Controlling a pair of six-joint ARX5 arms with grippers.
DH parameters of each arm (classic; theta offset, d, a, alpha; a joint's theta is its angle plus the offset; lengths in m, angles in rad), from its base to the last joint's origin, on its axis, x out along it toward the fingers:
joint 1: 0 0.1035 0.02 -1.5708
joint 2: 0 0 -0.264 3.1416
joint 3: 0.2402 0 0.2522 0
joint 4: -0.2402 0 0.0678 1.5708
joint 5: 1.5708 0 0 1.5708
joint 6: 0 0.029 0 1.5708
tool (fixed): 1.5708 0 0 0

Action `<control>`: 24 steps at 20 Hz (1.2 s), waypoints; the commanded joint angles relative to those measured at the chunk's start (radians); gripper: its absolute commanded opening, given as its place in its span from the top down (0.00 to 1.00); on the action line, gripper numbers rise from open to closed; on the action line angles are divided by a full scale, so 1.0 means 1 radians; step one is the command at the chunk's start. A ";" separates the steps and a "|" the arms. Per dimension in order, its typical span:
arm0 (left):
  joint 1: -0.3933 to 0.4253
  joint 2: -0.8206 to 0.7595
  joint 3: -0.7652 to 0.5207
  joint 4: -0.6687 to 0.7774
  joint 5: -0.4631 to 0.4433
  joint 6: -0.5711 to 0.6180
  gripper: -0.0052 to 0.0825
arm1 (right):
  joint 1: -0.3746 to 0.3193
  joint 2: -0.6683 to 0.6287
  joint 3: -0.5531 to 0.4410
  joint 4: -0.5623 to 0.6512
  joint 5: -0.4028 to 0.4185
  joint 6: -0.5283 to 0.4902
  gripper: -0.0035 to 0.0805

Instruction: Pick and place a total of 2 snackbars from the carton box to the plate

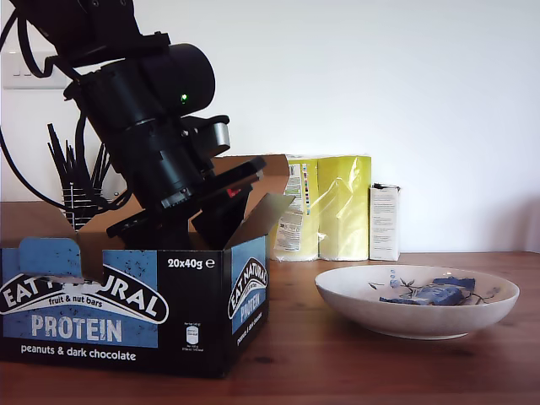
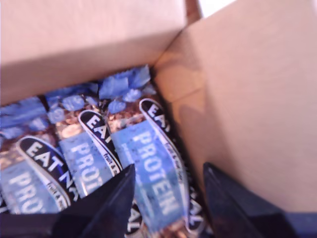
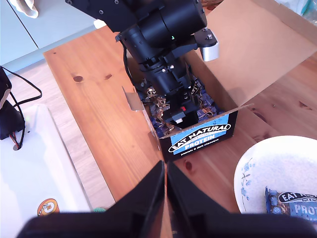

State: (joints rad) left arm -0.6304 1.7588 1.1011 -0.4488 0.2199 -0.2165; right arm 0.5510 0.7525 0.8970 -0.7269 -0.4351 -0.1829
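Note:
The carton box (image 1: 126, 312) stands open at the exterior view's left, with the first arm (image 1: 160, 143) reaching down into it. Inside lie several snackbars (image 2: 84, 158) side by side. My first gripper (image 2: 168, 198) is open, its fingers either side of one blue-wrapped snackbar (image 2: 153, 163) next to the box wall (image 2: 247, 99). The plate (image 1: 371, 308) sits at the exterior view's right with one snackbar (image 1: 430, 294) in it. My second gripper (image 3: 166, 171) is shut and holds nothing. It hangs high above the table beside the box (image 3: 198, 139) and the plate (image 3: 277, 163), where that snackbar (image 3: 292, 203) also shows.
Yellow packets (image 1: 333, 207) and a slim white box (image 1: 385, 222) stand against the wall behind the plate. A holder of dark sticks (image 1: 76, 181) is behind the carton box. A white surface (image 3: 34, 163) and cables (image 3: 20, 99) lie beyond the table's edge.

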 commanded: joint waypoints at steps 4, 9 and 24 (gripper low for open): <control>-0.029 0.042 -0.014 -0.010 -0.061 -0.005 0.49 | 0.000 -0.006 0.008 0.004 0.000 0.003 0.97; -0.034 0.047 -0.014 -0.021 -0.093 -0.005 0.33 | 0.001 -0.006 0.008 0.005 0.000 0.003 0.97; -0.034 0.048 -0.013 -0.063 -0.230 -0.005 0.44 | -0.002 -0.098 0.008 -0.164 0.271 0.061 0.97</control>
State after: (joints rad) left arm -0.6636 1.7767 1.1011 -0.5087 -0.0029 -0.2211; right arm 0.5499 0.6563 0.8974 -0.8921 -0.1677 -0.1280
